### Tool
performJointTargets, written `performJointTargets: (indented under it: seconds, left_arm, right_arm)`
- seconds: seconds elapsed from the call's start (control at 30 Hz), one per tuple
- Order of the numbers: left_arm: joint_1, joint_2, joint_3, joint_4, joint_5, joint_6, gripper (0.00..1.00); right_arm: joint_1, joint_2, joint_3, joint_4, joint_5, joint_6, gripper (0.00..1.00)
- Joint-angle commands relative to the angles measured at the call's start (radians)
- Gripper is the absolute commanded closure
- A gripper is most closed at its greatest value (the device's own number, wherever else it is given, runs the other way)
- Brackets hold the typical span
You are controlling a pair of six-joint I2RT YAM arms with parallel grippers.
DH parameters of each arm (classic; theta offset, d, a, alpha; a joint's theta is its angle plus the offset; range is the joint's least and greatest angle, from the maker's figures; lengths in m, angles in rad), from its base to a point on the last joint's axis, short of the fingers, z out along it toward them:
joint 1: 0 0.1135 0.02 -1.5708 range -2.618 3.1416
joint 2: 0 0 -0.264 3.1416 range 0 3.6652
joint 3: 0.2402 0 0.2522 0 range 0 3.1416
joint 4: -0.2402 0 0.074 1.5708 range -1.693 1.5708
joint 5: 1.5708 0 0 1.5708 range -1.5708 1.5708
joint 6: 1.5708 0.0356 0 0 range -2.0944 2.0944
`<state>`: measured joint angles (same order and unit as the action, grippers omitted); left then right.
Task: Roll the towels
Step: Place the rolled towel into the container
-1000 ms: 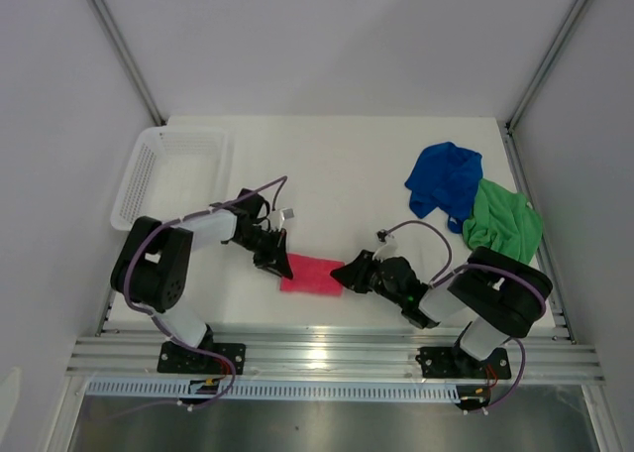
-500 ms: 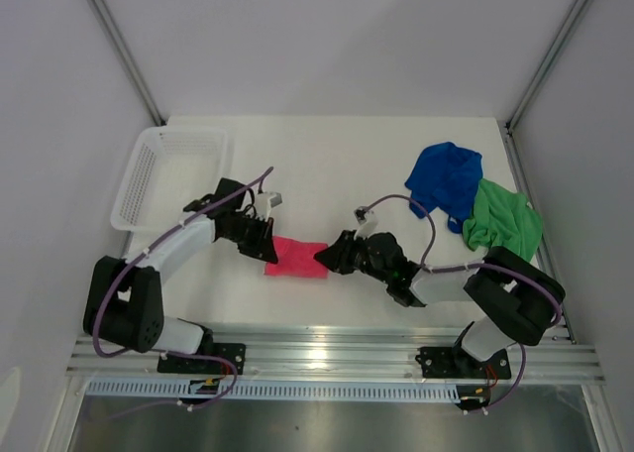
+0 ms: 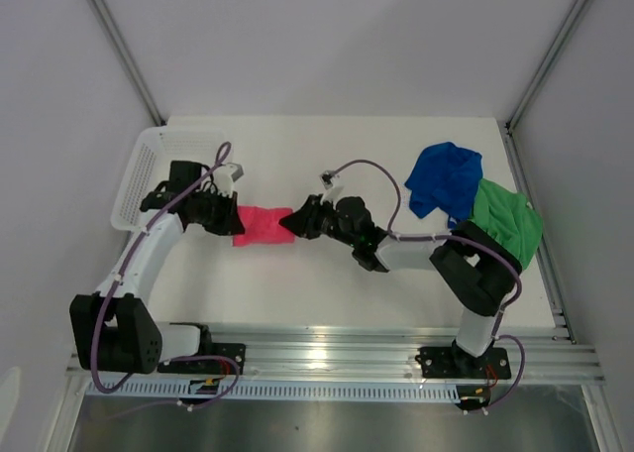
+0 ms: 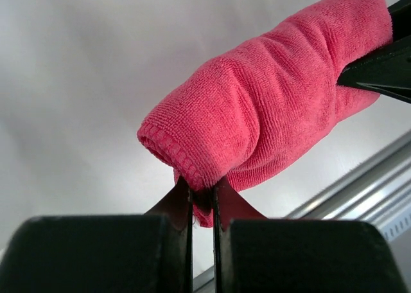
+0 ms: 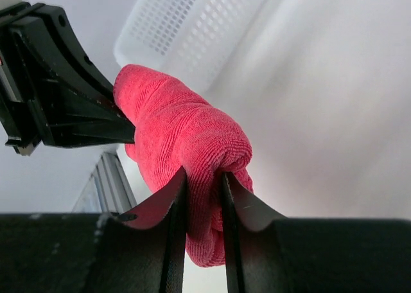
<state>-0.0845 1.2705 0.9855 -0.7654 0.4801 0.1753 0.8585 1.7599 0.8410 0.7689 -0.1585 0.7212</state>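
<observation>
White tabletop (image 3: pixel 337 155) lies under a rolled pink-red towel (image 3: pixel 261 225) held at both ends: the left fingers (image 4: pixel 172 206) are clamped nearly together on one end, the right fingers (image 5: pixel 247 209) pinch a fold at the other. A white mesh basket (image 3: pixel 149 165) sits just behind the left fingers, while the blue towel (image 3: pixel 446 177) and green towel (image 3: pixel 505 224) lie crumpled, touching, well to the right of the right fingers.
</observation>
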Motion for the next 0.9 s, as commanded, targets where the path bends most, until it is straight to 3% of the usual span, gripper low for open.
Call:
performJointTargets:
  seconds: [0.0,0.17,0.4,0.5,0.67,0.87]
  left_arm:
    - [0.080,-0.062,0.102,-0.015,0.009,0.059,0.99]
    - [0.186,-0.103,0.137,-0.014,-0.055,0.118,0.99]
    - [0.371,-0.092,0.131,0.063,-0.080,0.167,0.99]
    - [0.425,-0.071,0.127,0.113,-0.084,0.181,0.99]
    - [0.473,-0.011,0.139,0.184,-0.090,0.202,0.99]
    - [0.526,0.136,0.185,0.201,-0.089,0.230,1.00]
  right_arm:
    - [0.007,0.097,0.209,0.063,-0.085,0.007,1.00]
    - [0.033,0.312,0.496,0.049,-0.118,0.030,1.00]
    - [0.097,0.623,1.045,-0.109,-0.128,0.000,1.00]
    - [0.120,0.772,1.208,-0.166,-0.110,-0.011,1.00]
    - [0.154,1.021,1.727,-0.347,-0.061,-0.066,1.00]
    - [0.172,1.073,1.744,-0.352,0.051,-0.081,1.00]
